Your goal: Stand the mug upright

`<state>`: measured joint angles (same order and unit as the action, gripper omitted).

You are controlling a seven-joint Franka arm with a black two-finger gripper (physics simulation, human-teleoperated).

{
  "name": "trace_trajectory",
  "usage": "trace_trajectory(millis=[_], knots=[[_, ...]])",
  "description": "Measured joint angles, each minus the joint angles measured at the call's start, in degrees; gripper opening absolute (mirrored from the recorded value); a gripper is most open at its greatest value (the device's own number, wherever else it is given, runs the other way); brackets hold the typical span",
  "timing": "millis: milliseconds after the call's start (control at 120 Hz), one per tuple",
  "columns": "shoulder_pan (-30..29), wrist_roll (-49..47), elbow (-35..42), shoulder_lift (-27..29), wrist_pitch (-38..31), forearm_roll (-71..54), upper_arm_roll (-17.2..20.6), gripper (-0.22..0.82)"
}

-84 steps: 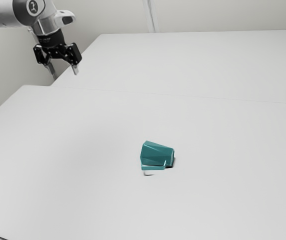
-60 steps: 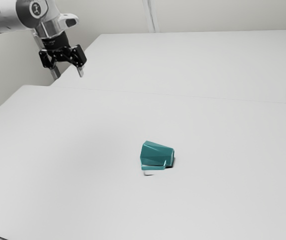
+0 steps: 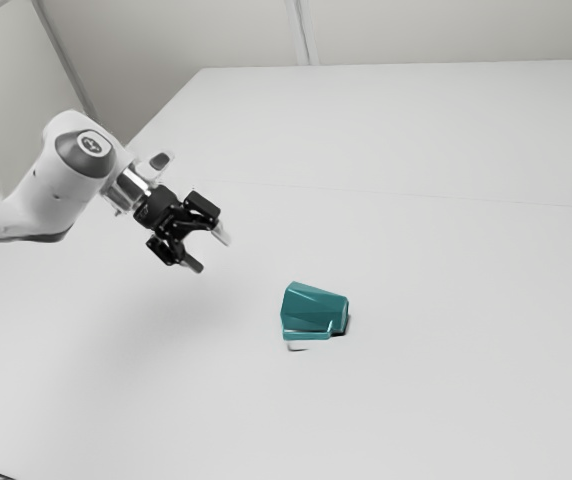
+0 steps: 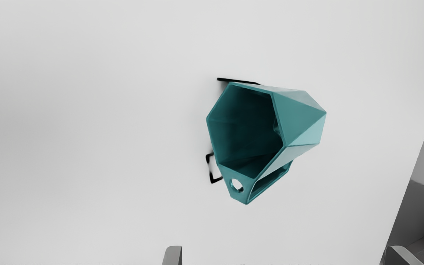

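Gripper (image 3: 212,254): spread open, left of centre
Mug (image 3: 311,308): on its side, near centre, apart from the fingers (image 4: 173,255), mouth toward them
Texture: smooth teal facets

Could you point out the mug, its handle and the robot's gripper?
Mug (image 4: 296,117), wrist view: outer side wall.
Handle (image 4: 240,197), wrist view: surface beside its round hole.
Gripper (image 3: 211,251), exterior view: midway between its fingertips.

Near the middle of the frame, past my parted fingers (image 4: 173,256), the mug (image 4: 296,121) lies on its side on the white table (image 4: 87,129), open mouth (image 4: 247,125) facing me.
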<state>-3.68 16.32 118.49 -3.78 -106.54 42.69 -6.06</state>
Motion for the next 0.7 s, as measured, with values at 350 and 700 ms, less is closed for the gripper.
trace_trajectory(millis=[350,700], knots=[[1.8,16.0,7.8,1.4,-8.0,8.0,1.0,0.6],[0.8,25.4,9.9,-1.8,-10.1,14.3,1.2,0.6]])
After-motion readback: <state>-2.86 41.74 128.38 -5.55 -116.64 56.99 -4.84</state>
